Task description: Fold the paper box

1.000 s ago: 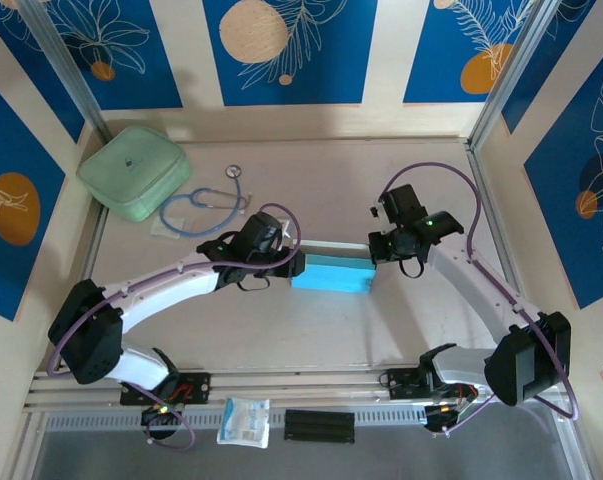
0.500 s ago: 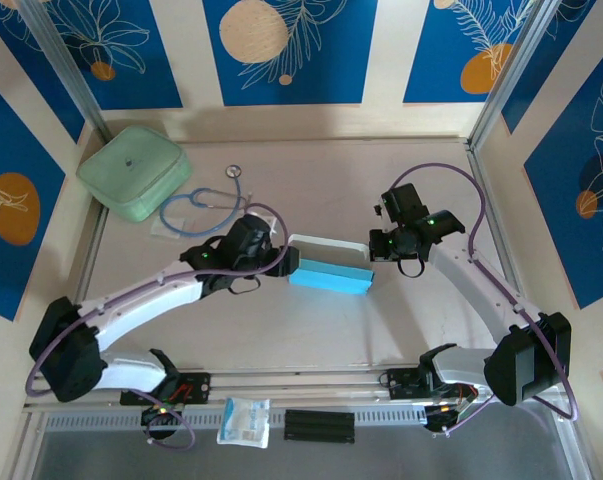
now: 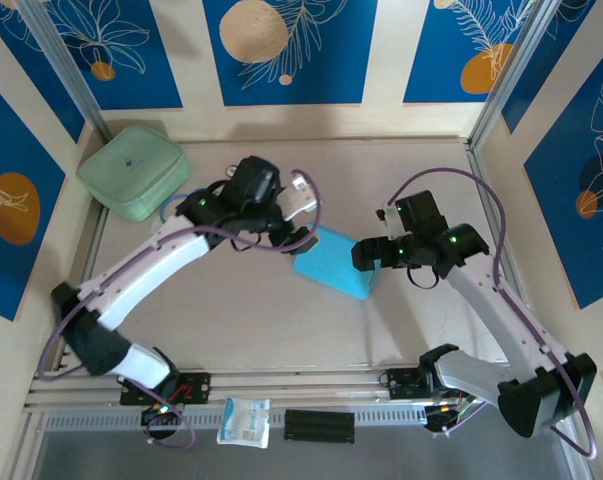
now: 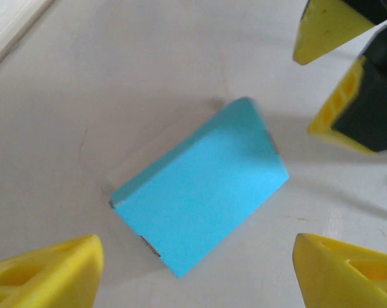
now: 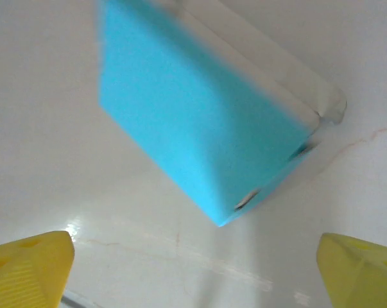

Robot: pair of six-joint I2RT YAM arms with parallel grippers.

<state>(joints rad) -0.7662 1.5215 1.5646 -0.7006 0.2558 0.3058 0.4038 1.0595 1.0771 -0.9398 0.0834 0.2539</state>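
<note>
Sky-blue paper box [image 3: 333, 263] lies flat, long axis diagonal. Left gripper [image 4: 196, 276] hovers wide open and empty above it; right gripper [image 5: 196, 269], spread wider and empty, sits nearer its end.

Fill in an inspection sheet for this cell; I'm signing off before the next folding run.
Surface: pale table, faint marks.
Job's things: paper box, folded, blue, lying skewed mid-table.
Clutter: green case in the far left corner; packet and black strip at the near rail.
Tools: left tool open above the box; right tool open at its right end; neither holds it.
Cables: purple cables looped along both arms, off the box.
Surroundings: blue leaf-print panels, metal frame posts.
</note>
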